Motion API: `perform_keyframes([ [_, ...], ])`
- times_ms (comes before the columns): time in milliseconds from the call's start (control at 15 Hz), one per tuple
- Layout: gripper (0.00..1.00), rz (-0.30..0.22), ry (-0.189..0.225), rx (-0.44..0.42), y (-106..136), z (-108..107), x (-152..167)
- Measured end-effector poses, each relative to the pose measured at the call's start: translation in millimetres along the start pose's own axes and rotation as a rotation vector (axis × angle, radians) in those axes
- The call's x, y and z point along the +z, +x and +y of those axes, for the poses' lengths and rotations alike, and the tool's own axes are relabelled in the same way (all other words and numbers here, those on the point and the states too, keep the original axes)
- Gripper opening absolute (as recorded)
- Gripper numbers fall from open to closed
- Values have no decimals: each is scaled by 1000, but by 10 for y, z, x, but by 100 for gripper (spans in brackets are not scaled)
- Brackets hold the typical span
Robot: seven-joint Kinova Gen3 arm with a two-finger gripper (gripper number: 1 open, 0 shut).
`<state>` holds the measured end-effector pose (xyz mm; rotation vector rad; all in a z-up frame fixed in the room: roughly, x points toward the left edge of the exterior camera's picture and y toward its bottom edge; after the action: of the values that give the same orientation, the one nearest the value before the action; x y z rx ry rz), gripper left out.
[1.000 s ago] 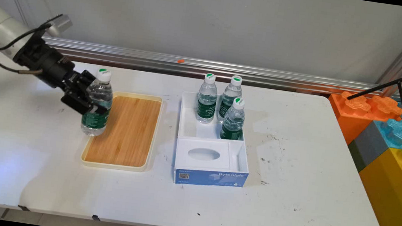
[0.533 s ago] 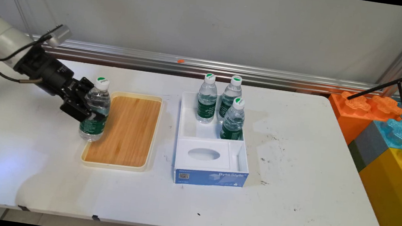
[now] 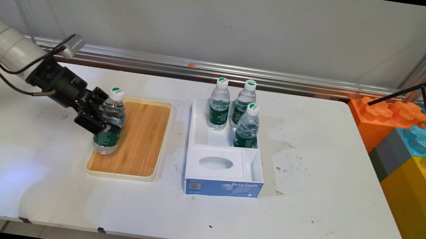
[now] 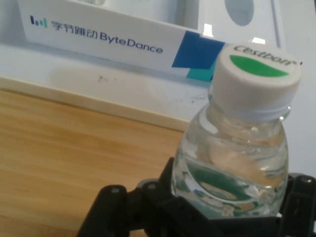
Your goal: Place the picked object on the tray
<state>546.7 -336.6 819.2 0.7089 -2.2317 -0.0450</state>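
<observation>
I've got the gripper (image 3: 103, 121) clamped on the water bottle (image 3: 110, 123), upright over the wooden tray's (image 3: 141, 143) left side w/ base at or just above it; side grip below the shoulder, so it could tip on release.

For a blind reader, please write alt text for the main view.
A black gripper holds a water bottle upright over a wooden tray on a white table. Three more bottles stand in a white and blue box beside it.

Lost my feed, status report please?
Gripper shut on water bottle. Bottle upright over wooden tray, left end. Three bottles in white box, apart.
</observation>
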Motion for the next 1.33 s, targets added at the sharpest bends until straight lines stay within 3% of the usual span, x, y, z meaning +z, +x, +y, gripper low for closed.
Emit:
perform_keyframes([
  [400,0,-8,-4,12,-143,-10,68],
  [1200,0,44,1,73,-230,-77,309],
  [1267,100,46,2,75,-242,-83,313],
  [1333,100,46,3,76,-256,-89,315],
])
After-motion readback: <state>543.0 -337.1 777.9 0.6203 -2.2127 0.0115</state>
